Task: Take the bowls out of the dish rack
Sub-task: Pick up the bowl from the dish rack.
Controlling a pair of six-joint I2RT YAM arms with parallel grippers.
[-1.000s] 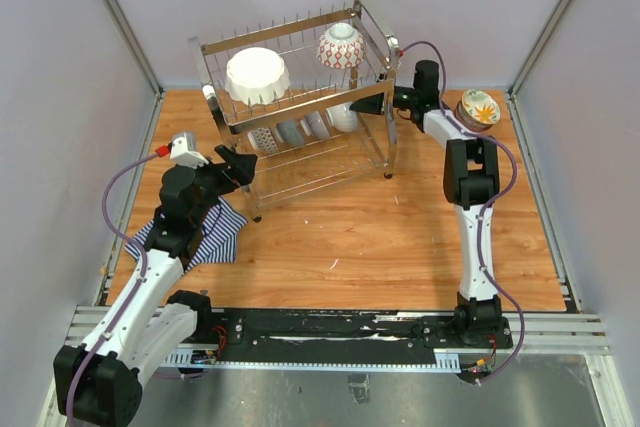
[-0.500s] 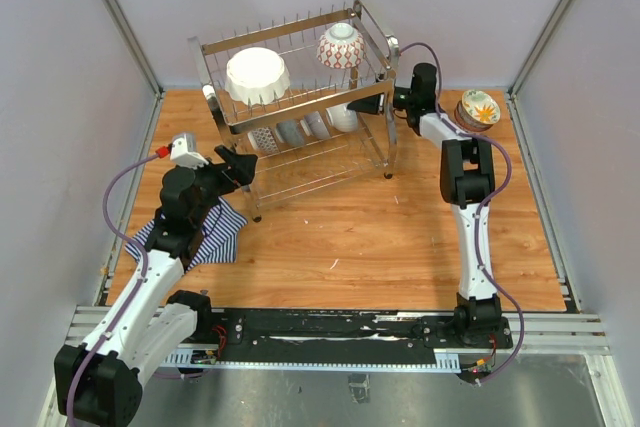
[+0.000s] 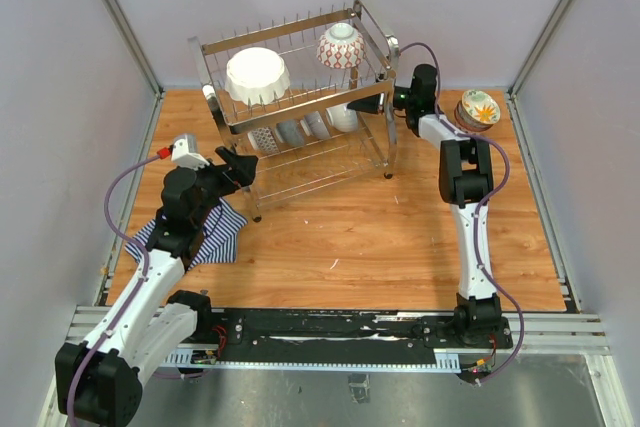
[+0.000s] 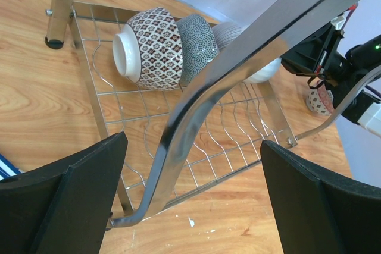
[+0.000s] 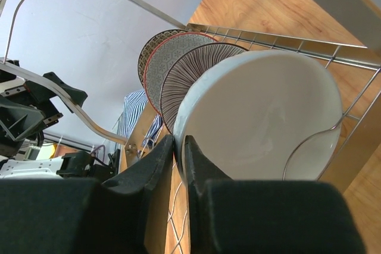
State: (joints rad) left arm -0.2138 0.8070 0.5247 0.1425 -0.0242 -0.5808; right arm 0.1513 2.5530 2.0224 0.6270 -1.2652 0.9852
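Note:
The chrome dish rack [image 3: 372, 67] stands at the back of the table. Its upper tier holds a large white scalloped bowl [image 3: 257, 75] and a red-lattice bowl [image 3: 341, 46]. Several bowls stand on edge in the lower tier: patterned [image 4: 156, 49], grey-blue [image 4: 196, 40], striped [image 5: 187, 75] and a plain white bowl [image 5: 262, 117] at the right end. My right gripper [image 5: 180, 147] reaches in from the rack's right end and is shut on the white bowl's rim. My left gripper [image 4: 193, 200] is open at the rack's left end, its fingers either side of the chrome end bar [image 4: 196, 111].
A floral bowl [image 3: 478, 108] sits on top of a small stack on the table right of the rack. A blue-white striped cloth [image 3: 205, 232] lies under my left arm. Grey walls enclose the table on three sides.
My right arm has shifted slightly left toward the rack, its gripper staying at the white bowl. The left arm and the bowls have not moved.

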